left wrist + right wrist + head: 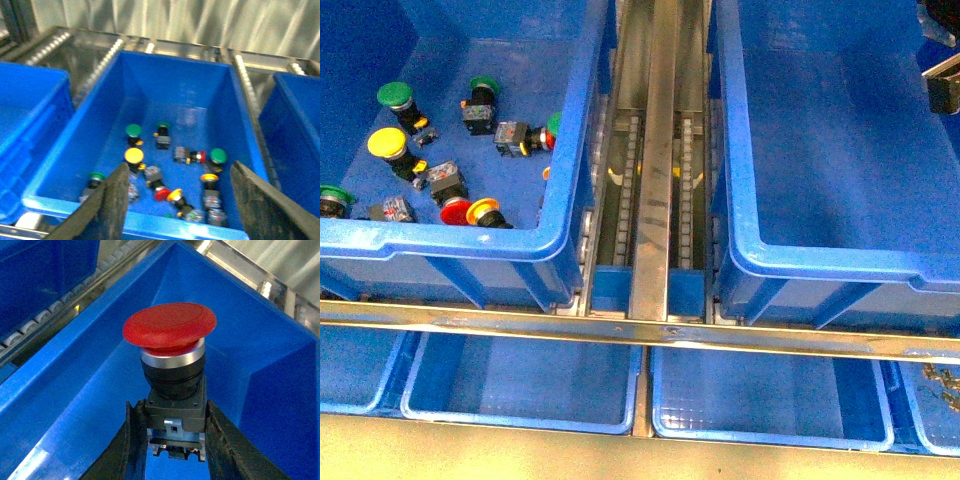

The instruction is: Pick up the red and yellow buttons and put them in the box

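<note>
My right gripper (174, 415) is shut on the grey contact block of a red button (170, 326), which stands upright with its cap up. It hangs over the box (70, 410), a deep blue bin whose floor (840, 150) is bare in the front view. Only a dark bit of that gripper (945, 88) shows at the front view's right edge. My left gripper (179, 170) is open above the left bin, nothing between its fingers (116, 200). In that bin lie a yellow button (134, 155), another red button (161, 194) and a yellow-capped one (175, 195) beside it.
The left bin (570, 200) also holds several green buttons (395, 95) and loose contact blocks. A metal roller rail (650, 180) runs between the two bins. Shallow blue trays (520, 380) sit on the lower shelf behind a metal bar (640, 328).
</note>
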